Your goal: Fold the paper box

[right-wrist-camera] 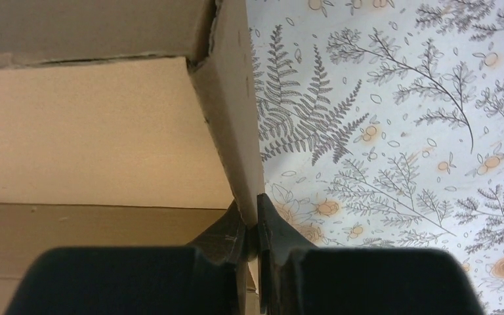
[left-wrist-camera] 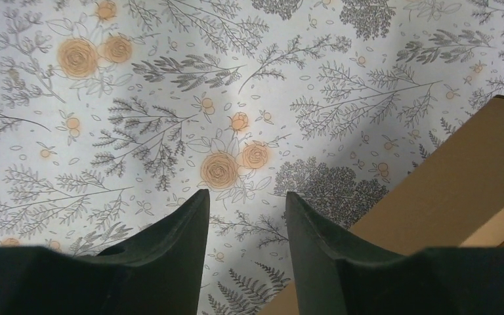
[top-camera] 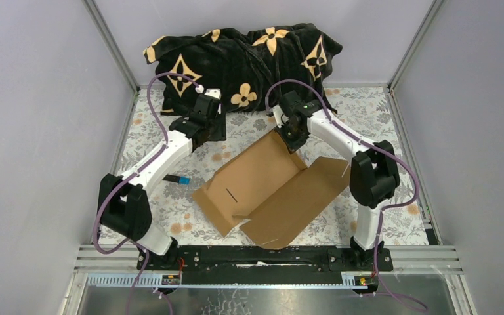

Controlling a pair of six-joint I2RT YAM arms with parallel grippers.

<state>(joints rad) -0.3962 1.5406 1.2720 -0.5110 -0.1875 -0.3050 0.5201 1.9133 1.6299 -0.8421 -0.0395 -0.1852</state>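
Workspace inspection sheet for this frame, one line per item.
Surface: floral tablecloth, flat.
Job's things: cardboard box, an unfolded sheet mid-table with panels partly bent up.
Clutter: black-and-gold blanket heaped at the far edge; small black-and-blue object beside the left arm, too small to identify.
Grippers: left gripper open and empty over bare cloth beside the box; right gripper shut on a raised flap edge at the box's far corner.
Cables: purple cables looped along both arms, clear of the box.
Surroundings: grey walls; metal rail at the near edge.
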